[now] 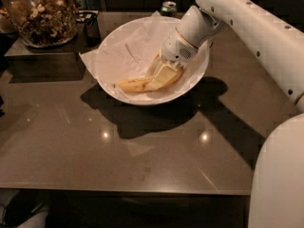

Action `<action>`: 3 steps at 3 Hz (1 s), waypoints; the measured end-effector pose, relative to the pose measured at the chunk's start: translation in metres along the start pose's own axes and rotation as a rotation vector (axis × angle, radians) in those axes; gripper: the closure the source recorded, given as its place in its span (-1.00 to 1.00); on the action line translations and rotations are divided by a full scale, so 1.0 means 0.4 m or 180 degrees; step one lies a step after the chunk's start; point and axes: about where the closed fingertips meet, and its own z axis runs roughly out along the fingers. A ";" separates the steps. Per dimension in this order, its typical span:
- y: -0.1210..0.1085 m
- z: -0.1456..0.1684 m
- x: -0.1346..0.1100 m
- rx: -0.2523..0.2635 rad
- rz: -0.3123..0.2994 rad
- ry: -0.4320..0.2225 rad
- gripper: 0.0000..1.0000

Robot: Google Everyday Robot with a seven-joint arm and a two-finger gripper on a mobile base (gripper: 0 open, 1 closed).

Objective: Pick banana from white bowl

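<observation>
Near edge, lower right of frame: robot's white body (280, 175). Dark glossy tabletop (118, 160) shows a few light glints and the bowl's shadow. Centre-upper: white bowl (198, 80) lined with crinkled paper (118, 51), one paper corner hanging over the left rim. Banana (134, 85) lies on the liner at the bowl's near side, stem end pointing left. Gripper (160, 72) is down inside the bowl at the banana's right end, touching or just over it. Can't tell whether it has clamped on the fruit or is only set over it.

Status, my read: reach done, grasp unconfirmed, lift not yet done, banana not out of the bowl.

Far side: glass jar of nuts (42, 13) upper left on a raised dark ledge, drink can (167, 7) top centre. Room behind is dark.
</observation>
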 end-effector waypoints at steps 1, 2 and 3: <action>-0.001 0.001 0.001 -0.0004 0.0003 0.0002 0.89; -0.001 -0.007 0.002 0.0027 0.0002 0.0007 1.00; 0.009 -0.069 -0.026 0.0220 -0.0122 0.0036 1.00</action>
